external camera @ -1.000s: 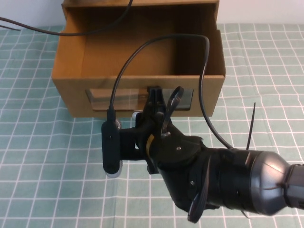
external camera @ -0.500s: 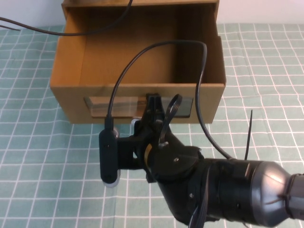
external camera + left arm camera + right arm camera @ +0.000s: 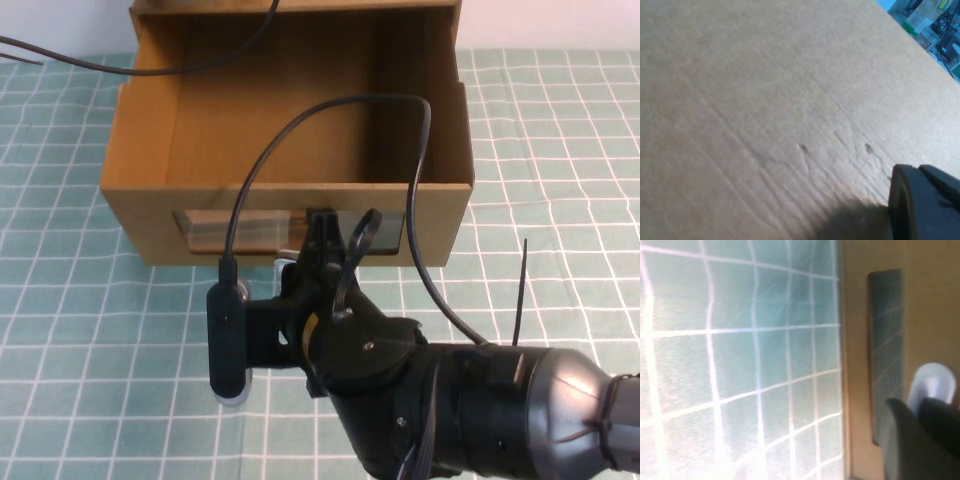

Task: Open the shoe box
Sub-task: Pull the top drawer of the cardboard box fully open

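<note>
High view: the open shoe box (image 3: 140,215) is sitting at twelve o'clock on the checked tablecloth (image 3: 80,330), with the right gripper (image 3: 322,222) nosing at its six-o'clock wall. Left wrist: the left gripper (image 3: 925,200) is facing bare cardboard (image 3: 765,100). Right wrist: the box's window (image 3: 886,350) is showing beside the gripper. I cannot tell either gripper's state.

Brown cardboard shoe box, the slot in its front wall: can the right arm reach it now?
Probably yes. The right gripper is right at the dark slot in the brown cardboard shoe box, nothing between. The left gripper is close to plain cardboard.
</note>
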